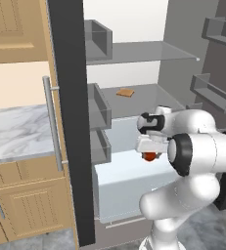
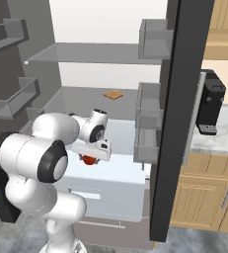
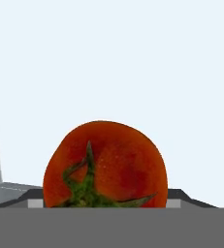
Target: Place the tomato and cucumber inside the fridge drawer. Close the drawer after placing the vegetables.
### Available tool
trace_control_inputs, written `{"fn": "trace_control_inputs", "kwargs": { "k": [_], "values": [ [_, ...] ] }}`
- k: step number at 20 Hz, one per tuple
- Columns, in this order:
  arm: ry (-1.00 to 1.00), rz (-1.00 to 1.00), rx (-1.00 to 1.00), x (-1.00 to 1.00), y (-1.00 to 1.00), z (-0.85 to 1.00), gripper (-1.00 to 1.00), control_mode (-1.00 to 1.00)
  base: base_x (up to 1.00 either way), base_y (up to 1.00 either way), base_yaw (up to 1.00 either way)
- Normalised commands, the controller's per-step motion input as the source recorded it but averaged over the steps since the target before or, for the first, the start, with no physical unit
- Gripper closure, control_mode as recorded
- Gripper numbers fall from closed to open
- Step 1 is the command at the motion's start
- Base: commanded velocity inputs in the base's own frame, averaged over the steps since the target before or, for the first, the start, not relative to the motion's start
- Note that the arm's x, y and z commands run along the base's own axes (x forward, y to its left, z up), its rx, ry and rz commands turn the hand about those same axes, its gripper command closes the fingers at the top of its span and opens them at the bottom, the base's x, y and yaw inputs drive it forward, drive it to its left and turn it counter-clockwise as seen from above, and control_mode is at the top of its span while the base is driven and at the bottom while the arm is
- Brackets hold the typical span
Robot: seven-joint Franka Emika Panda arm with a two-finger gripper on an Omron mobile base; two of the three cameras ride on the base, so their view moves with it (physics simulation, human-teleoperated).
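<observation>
1. While the tomato (image 3: 105, 164) sits low at 6 o'clock in the hand view, pale drawer floor spreads behind it, so the gripper (image 1: 150, 155) hangs over the open fridge drawer (image 1: 119, 193) with the fruit under the hand.
2. The fingers seem closed on the tomato, since it hangs beneath the hand in both base views; the tips themselves are hidden, so how firm the hold is I cannot tell.
3. Risk: letting go from this height may let the round fruit bounce or roll toward a drawer wall; lowering first would tame that.
4. Risk: the grip looks to be near the stem end, and a glossy ball can slip out early if the wrist tilts.
5. Risk: the door shelves (image 1: 99, 146) stand close at 9 o'clock of the arm; a wide swing out could clip them.
6. The cucumber remains to be fetched, and the drawer is open.
</observation>
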Motion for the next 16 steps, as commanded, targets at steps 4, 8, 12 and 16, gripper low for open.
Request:
{"fn": "trace_control_inputs", "kwargs": {
  "k": [4,8,12,16],
  "values": [
    [0.00,0.00,-0.03,0.01,0.03,-0.65,1.00,-1.00,0.00,0.00,0.00],
    [-0.01,0.00,-0.05,-0.10,0.07,-0.52,1.00,-1.00,0.00,0.00,0.00],
    [-0.01,0.00,-0.08,-0.17,0.28,-0.34,-1.00,-1.00,0.00,0.00,0.00],
    [-0.02,-0.03,-0.02,-0.26,0.05,-0.05,-1.00,-1.00,0.00,0.00,0.00]
  ]
}}
